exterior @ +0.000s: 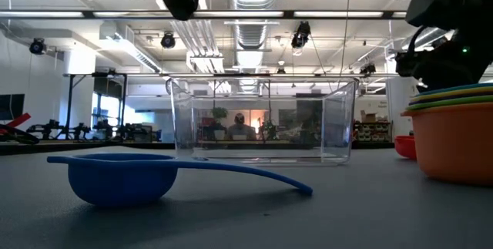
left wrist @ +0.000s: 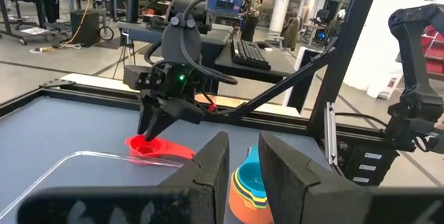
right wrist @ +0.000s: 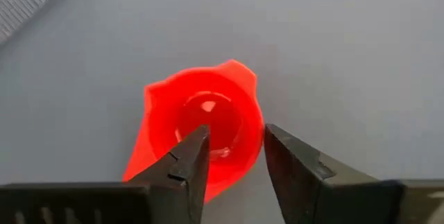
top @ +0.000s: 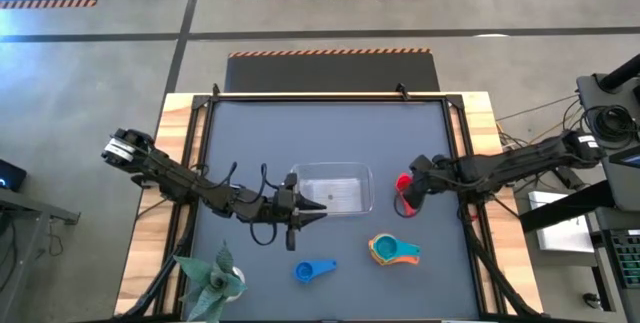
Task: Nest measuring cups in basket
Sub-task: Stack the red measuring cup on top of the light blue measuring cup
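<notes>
Right wrist view: right gripper (right wrist: 232, 156) points down, fingers narrowly parted astride the red cup's (right wrist: 201, 123) rim.

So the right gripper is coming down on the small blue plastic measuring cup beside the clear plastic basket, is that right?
Not quite: the small plastic measuring cup under the right gripper is red, not blue, as the right wrist view shows. It does sit beside the clear plastic basket.

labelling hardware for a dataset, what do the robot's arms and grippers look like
Both arms are dark, slim and jointed, with looping black cables along them. The left arm has a pale block at its base end. The right gripper has two tapered black fingers and a small green light; the left gripper's fingers are flat and dark.
</notes>
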`<state>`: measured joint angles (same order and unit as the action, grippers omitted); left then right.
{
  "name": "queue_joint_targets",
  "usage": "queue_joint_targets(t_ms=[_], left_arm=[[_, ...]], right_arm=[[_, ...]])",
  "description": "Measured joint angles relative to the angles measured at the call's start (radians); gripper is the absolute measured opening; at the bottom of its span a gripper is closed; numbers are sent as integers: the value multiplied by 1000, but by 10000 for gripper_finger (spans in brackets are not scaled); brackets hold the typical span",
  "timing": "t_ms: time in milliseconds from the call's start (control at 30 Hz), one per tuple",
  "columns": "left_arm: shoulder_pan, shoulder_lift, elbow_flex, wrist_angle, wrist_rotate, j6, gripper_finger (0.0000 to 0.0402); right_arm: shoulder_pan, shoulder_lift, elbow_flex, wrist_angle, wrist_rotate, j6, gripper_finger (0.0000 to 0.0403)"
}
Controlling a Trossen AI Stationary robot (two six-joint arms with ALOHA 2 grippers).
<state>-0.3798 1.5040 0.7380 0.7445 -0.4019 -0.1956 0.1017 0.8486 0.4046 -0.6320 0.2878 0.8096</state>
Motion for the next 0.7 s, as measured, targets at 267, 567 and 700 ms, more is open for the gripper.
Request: queue_joint_targets(t_ms=[267, 567, 700], left_arm=[[0, 0, 0, -8, 0, -5, 61], [-1, 0, -1, -15, 1, -8, 61], [-1, 0, -1, -22, 1, -8, 61]], right_arm=[[0, 57, -1, 17, 0, -25, 58], [3, 18, 64, -9, -1, -103, 9], [31, -6, 151, -33, -31, -180, 9]])
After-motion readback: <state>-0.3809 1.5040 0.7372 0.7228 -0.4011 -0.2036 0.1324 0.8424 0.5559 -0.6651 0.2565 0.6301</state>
